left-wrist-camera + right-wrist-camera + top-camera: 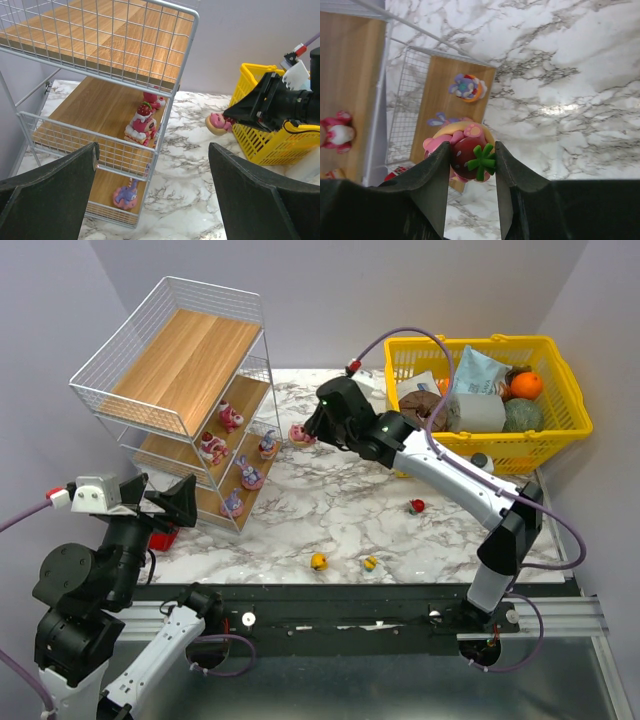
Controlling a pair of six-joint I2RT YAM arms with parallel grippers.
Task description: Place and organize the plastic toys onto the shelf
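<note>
Half closed on a pink strawberry-topped toy point(465, 135), the right end effector point(472, 147) hangs above the surface point(340, 500) just beside the shelf point(185, 355) and should, I judge, lower it onto bare board clear of the seated toys point(231, 418) before opening

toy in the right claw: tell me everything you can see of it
The toy is a small, glossy plastic figurine. It has a pink body with rounded paw or ear shapes, a cream-yellow rim, and a red strawberry with a green leaf star that faces the wrist camera. The right claw is shut on it, pinching the strawberry from both sides. It looks clear of the marble table, just off the right side of the shelf near its lower tiers. Nothing else appears to touch it.
</note>
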